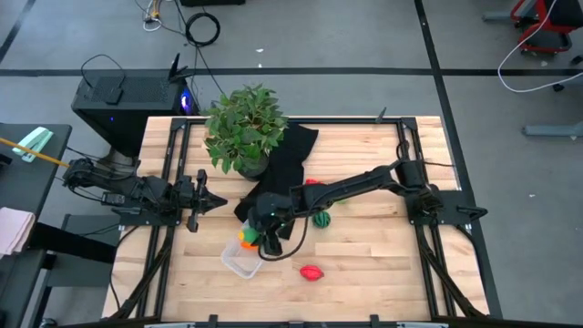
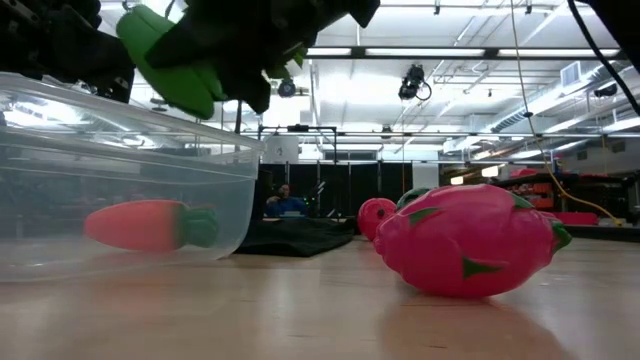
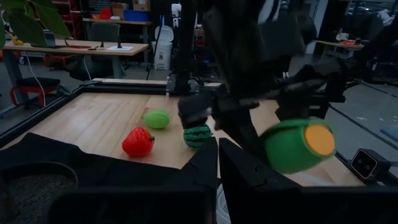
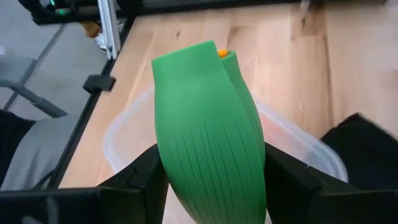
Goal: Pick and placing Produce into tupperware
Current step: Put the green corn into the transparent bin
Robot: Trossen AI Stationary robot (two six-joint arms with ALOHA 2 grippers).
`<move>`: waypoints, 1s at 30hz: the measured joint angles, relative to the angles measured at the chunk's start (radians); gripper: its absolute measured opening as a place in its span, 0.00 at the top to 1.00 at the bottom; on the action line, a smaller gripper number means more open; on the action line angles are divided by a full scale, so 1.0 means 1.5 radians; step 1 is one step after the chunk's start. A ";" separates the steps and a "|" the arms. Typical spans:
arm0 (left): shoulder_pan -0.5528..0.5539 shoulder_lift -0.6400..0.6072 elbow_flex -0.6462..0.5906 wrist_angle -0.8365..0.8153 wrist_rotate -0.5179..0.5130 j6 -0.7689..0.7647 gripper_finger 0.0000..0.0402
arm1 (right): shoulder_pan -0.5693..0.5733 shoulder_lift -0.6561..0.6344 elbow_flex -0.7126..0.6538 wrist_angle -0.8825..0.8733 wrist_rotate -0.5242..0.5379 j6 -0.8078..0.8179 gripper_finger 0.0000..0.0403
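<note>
My right gripper (image 4: pixel 211 180) is shut on the long green toy (image 4: pixel 205 124), which has an orange tip. It holds the toy over the clear tupperware (image 1: pixel 239 264), just above the rim in the low view (image 2: pixel 170 65). An orange carrot (image 2: pixel 150 225) lies on its side inside the tupperware (image 2: pixel 130 190). On the wood lie a pink-red fruit (image 1: pixel 311 272), a striped dark green one (image 1: pixel 322 219), a red one (image 1: pixel 312 183) and a light green one (image 3: pixel 156 118). My left gripper (image 1: pixel 205 202) waits shut at the table's left. My right gripper pinches the long green toy by its two ribbed long sides (image 4: pixel 168 168) between its two fingers (image 4: pixel 280 180). The fingers slant down from the table's right and lie along the toy. Its orange-tipped end (image 4: pixel 221 53) sticks out beyond them. The toy is lifted clear above the tupperware.
A large potted plant (image 1: pixel 244 128) stands at the far middle, with a black cloth (image 1: pixel 287 159) beside it reaching under my right arm. Bare wood lies near the right front. A dark frame rail (image 1: pixel 164 182) runs along the table's left side.
</note>
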 joint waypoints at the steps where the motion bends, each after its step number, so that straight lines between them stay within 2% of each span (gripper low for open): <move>1: 0.000 0.000 0.000 0.000 0.000 0.000 0.94 | 0.002 0.001 0.000 -0.001 0.000 0.000 0.49; 7: 0.000 0.000 0.000 -0.001 0.000 0.000 0.92 | 0.017 0.013 0.001 0.039 -0.001 -0.001 0.49; 14: 0.000 0.000 0.000 -0.002 0.000 0.000 0.95 | 0.017 0.033 0.000 0.049 0.003 -0.004 0.49; 30: 0.000 0.000 0.000 0.000 0.000 0.000 0.93 | 0.017 0.059 0.000 0.051 0.025 -0.078 0.49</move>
